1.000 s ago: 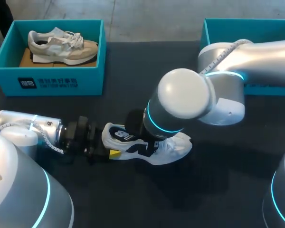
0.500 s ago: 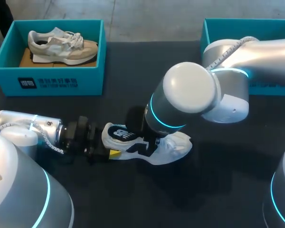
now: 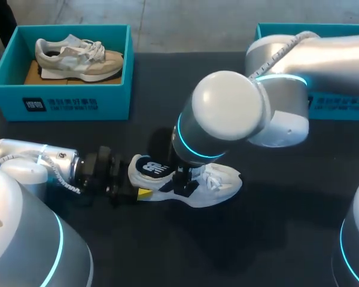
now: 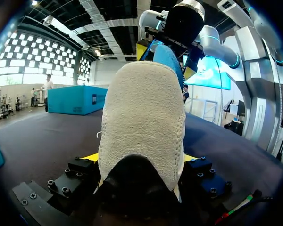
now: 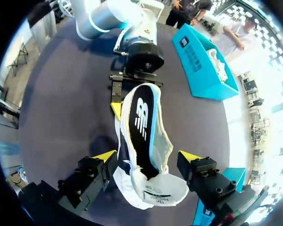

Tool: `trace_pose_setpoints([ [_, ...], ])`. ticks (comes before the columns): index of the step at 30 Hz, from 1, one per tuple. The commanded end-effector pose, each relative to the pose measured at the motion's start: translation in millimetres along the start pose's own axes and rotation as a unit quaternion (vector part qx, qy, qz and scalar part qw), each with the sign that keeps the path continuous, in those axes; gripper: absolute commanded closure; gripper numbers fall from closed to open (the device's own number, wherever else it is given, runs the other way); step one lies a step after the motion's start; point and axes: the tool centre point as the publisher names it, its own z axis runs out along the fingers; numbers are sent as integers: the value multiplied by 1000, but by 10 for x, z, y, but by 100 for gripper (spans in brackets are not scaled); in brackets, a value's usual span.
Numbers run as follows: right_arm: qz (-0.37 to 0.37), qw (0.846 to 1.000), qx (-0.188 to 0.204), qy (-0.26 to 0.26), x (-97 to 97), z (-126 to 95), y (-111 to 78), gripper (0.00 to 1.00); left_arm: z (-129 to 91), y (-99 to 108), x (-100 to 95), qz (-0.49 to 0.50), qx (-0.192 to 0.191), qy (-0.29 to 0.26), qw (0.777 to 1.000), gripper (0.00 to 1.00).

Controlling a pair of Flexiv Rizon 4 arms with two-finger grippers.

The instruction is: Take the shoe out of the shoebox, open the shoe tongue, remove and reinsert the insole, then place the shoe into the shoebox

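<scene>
Clamping the shoe [image 3: 218,184] by its heel is the left claw [image 4: 140,162]; right claw [image 5: 146,157] hovers spread above.

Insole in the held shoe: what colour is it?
The insole is black with a white logo, blue-edged; the right wrist view shows it best.

Head view: high behind, facing down on table [image 3: 275,239]. Wrist views close; all three share shoe [image 3: 218,182].
</scene>
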Motion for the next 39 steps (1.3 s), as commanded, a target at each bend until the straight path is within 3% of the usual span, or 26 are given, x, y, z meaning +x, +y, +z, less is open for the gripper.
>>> trace_pose_setpoints([
  [1, -3, 1000, 14, -10, 18, -198, 95, 27, 33, 44, -6, 0, 0, -2, 1000, 100],
  [6, -5, 1000, 4, -3, -1, -286, 138, 31, 33, 44, -6, 0, 0, -2, 1000, 100],
  [12, 10, 999, -7, 31, -17, -232, 162, 36, 33, 44, -6, 0, 0, -2, 1000, 100],
  [16, 10, 999, -12, 45, -48, -195, 213, 29, 33, 44, -6, 0, 0, -2, 1000, 100],
  [19, 10, 998, -31, 62, -87, -113, 247, 34, 33, 44, -6, 0, 0, -2, 1000, 100],
  [22, 6, 996, -38, 80, -117, -54, 299, 47, 33, 44, -6, 0, 0, -2, 1000, 100],
  [25, 2, 995, -37, 98, -140, -5, 353, 50, 33, 44, -6, 0, 0, -2, 1000, 100],
  [39, -16, 979, -57, 195, -170, 166, 424, 52, 33, 44, -6, 0, 0, -2, 1000, 100],
])
